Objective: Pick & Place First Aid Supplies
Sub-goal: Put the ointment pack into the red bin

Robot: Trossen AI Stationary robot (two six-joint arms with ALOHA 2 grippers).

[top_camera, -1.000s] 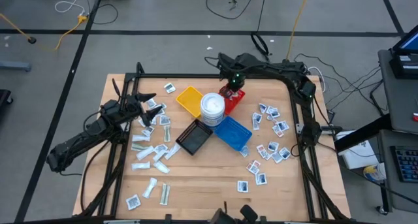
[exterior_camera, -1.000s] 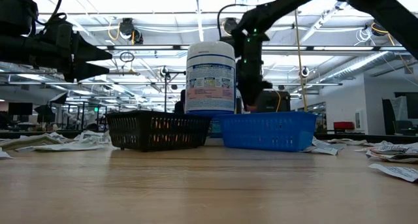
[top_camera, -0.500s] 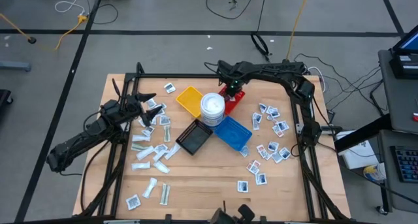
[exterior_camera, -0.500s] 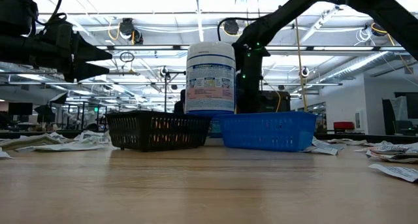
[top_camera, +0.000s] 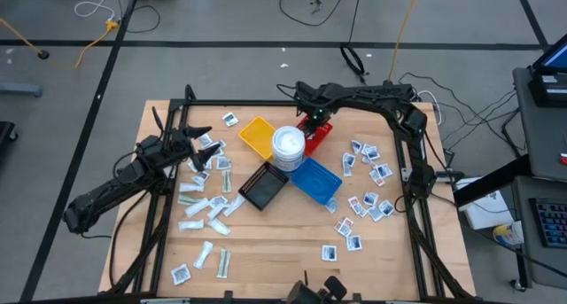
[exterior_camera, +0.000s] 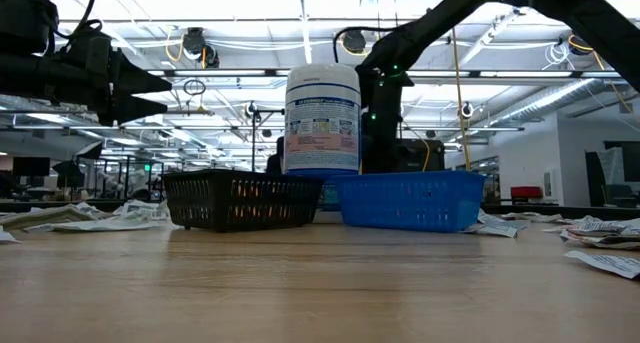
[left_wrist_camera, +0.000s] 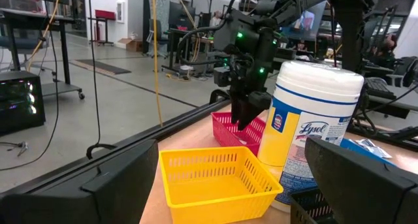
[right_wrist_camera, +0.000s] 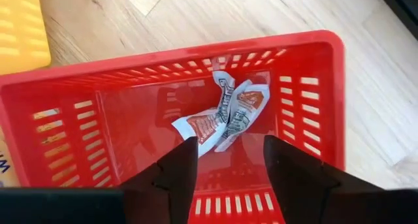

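In the low view the tub (exterior_camera: 322, 118) hides the red tray. In the right wrist view the red tray (right_wrist_camera: 85, 87) is cut off at 6 o'clock; print on its packets (right_wrist_camera: 225, 113) is unreadable.

Below my dark fingers (right_wrist_camera: 171, 172), the red slotted tray (right_wrist_camera: 85, 80) holds white packets (right_wrist_camera: 225, 110) printed red-orange and black; yellow tray (right_wrist_camera: 19, 28) beside it.

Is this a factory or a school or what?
Most likely a robotics lab or workshop: a bare concrete floor crossed by loose cables, strip lights on an open ceiling, and rolling metal workbenches behind the wooden table.
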